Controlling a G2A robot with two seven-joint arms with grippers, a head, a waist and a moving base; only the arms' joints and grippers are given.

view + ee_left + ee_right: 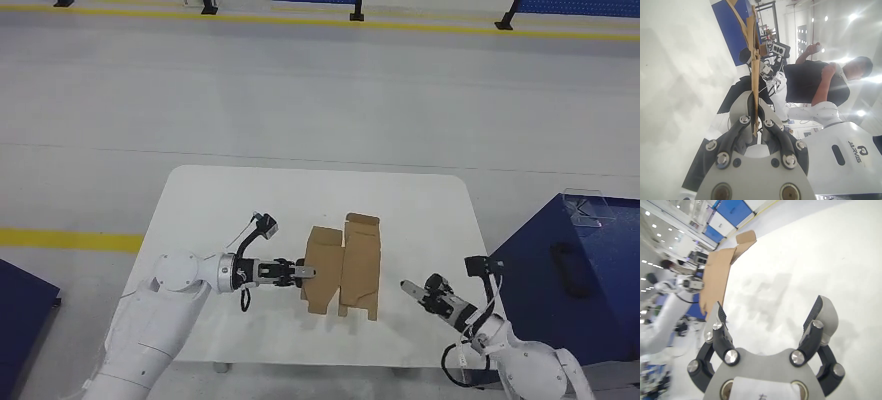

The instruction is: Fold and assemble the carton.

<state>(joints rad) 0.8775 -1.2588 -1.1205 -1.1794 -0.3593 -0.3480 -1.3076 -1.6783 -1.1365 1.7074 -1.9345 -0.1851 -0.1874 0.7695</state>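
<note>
Brown carton (345, 265), flat with its end flaps spread, is held up in the air over the middle of the table (250, 200). The left gripper (305, 271), on an arm stretched out level over the table, pinches the carton's edge. The right gripper (410, 289) gapes wide over the table, apart from the carton.

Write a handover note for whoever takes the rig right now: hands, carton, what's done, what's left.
Left hand: shut on one side edge of the carton.
Right hand: open and empty, above the table off the carton's opposite side, not touching it.
Carton: held up over mid-table, looks flat or nearly so, end flaps not folded in.
Done: one edge gripped.
Left: open it into a box shape, then fold and tuck the flaps.
</note>
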